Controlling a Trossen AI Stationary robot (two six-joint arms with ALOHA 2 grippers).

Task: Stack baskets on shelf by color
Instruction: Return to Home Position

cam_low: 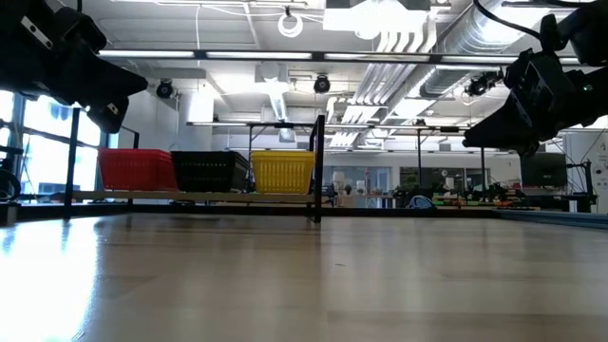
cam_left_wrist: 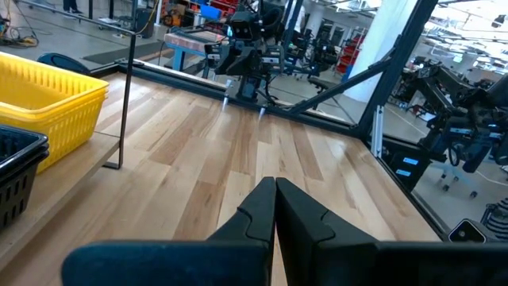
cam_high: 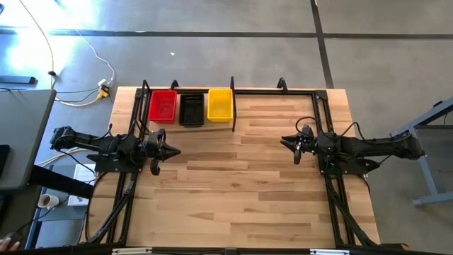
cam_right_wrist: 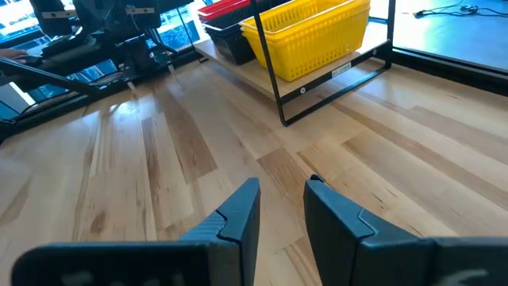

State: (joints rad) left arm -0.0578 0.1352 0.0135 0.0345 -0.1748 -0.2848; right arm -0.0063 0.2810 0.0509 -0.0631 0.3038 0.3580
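Note:
Red (cam_high: 163,106), black (cam_high: 191,110) and yellow (cam_high: 220,105) baskets stand side by side on the shelf (cam_high: 185,127), a pale plank in black tubing at the table's far left. The low view shows them in a row, red (cam_low: 136,169), black (cam_low: 211,171), yellow (cam_low: 282,171), bottoms on the plank (cam_low: 190,197). My left gripper (cam_high: 177,151) (cam_left_wrist: 275,187) hovers shut just in front of the shelf, touching nothing. My right gripper (cam_high: 284,142) (cam_right_wrist: 282,187) hovers over the table's right part, slightly open and empty, facing the yellow basket (cam_right_wrist: 305,36).
A black upright post (cam_high: 233,106) marks the shelf's right end, beside the yellow basket. Black frame rails (cam_high: 322,113) run along the table's far and side edges. Bare wooden tabletop (cam_high: 233,184) stretches between the two arms and toward the near edge.

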